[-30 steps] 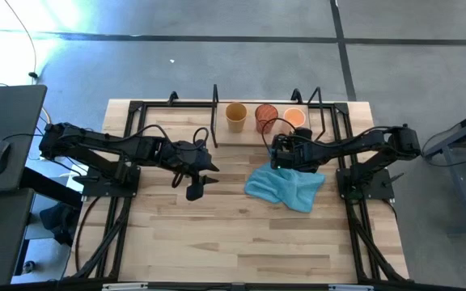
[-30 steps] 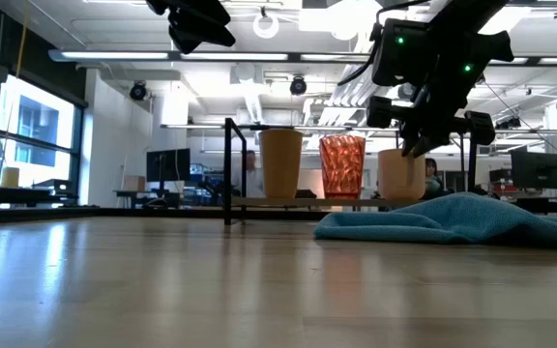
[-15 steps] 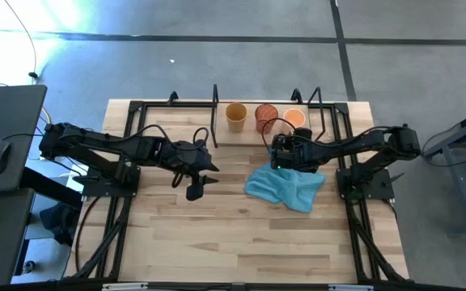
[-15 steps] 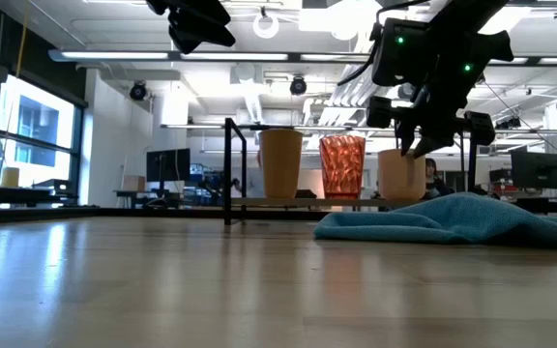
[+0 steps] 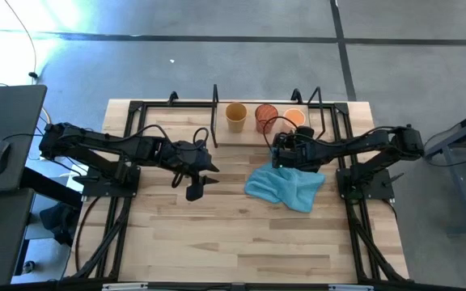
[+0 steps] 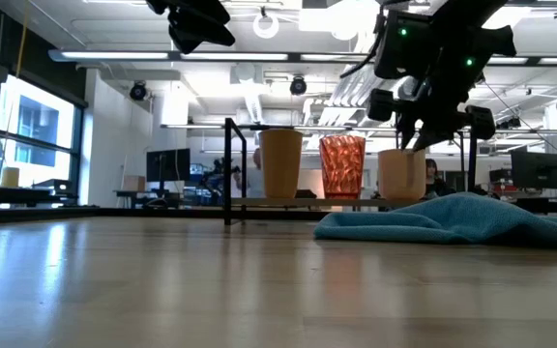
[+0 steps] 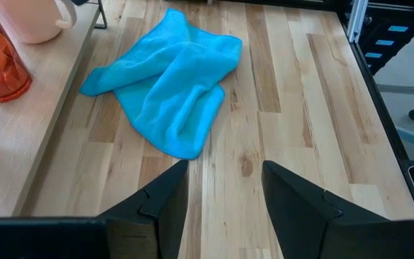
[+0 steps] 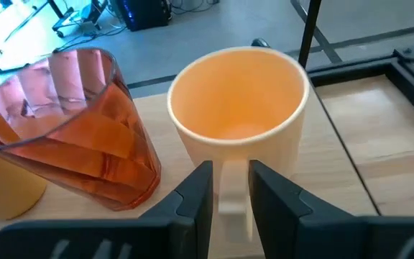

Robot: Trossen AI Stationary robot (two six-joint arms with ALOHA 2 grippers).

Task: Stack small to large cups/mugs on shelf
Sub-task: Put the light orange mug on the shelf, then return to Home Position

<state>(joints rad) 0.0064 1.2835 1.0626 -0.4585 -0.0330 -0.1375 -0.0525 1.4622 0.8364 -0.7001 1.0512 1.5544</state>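
Note:
Three cups stand in a row on the shelf's wooden board: the mustard-yellow cup, the red patterned cup and the light orange mug. The mug's handle points toward the table's near side. My right gripper is open and comes at the mug level from the near side, one finger on each side of the handle. In the low view it hangs in front of the mug. My left gripper is open and held high over the table's middle, holding nothing. My right gripper has its fingers standing either side of the mug's handle, level, from the table's near side. I cannot tell whether they touch it. The mug stands upright on the shelf's board.
A crumpled blue cloth lies on the table just near of the shelf, below my right gripper. Thin black rods of the shelf rise beside the cups. Bare wooden tabletop stretches toward the near edge.
My right gripper has opened partway and risen a touch. The cups and the cloth have stayed in place.

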